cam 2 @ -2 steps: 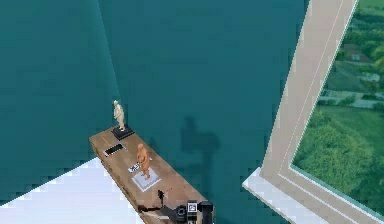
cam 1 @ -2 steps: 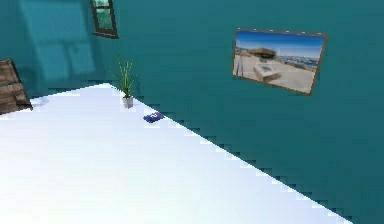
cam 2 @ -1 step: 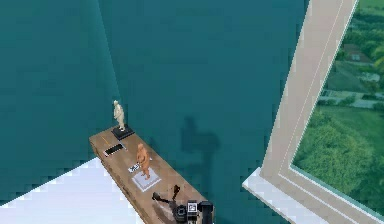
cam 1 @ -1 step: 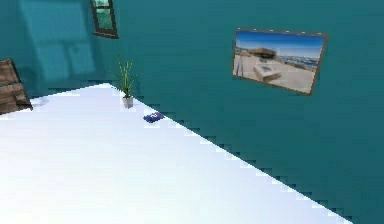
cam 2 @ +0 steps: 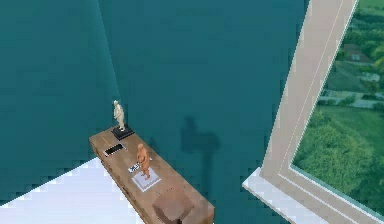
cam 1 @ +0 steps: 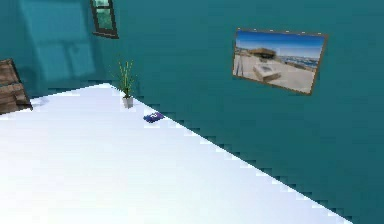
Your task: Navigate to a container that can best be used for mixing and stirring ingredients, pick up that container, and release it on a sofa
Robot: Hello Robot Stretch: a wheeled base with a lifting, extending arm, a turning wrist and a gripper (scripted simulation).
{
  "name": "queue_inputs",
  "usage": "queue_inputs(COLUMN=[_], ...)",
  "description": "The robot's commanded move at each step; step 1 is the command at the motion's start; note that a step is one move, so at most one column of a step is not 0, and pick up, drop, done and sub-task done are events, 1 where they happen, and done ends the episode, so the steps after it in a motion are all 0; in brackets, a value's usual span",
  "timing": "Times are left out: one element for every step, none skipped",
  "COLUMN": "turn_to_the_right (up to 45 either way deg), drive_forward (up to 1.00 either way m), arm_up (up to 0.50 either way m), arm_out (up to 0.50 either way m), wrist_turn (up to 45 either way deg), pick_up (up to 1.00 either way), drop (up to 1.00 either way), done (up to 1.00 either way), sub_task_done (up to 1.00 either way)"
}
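A brown bowl-like container can be made out, but no sofa. In the forward view a white floor [cam 1: 110, 160] runs up to teal walls [cam 1: 200, 60]. In the arm side view a low wooden cabinet [cam 2: 175, 200] stands against the teal wall, carrying a pale statuette [cam 2: 119, 114] on a dark base and an orange figurine [cam 2: 142, 160] on a light base.
A potted plant [cam 1: 126, 82] stands by the wall, with a small dark blue object [cam 1: 153, 117] on the floor near it. A framed beach picture [cam 1: 279, 58] hangs on the wall. A wooden piece [cam 1: 12, 88] sits at the left edge. A large window [cam 2: 335, 110] shows greenery outside.
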Motion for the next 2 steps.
queue_inputs(turn_to_the_right=[0.0,0.0], drive_forward=[0.00,0.00], arm_up=[0.00,0.10], arm_out=[0.00,0.00], wrist_turn=[0.0,0.0], pick_up=[1.00,0.00], drop=[0.00,0.00], done=[0.00,0.00], sub_task_done=[0.00,0.00])
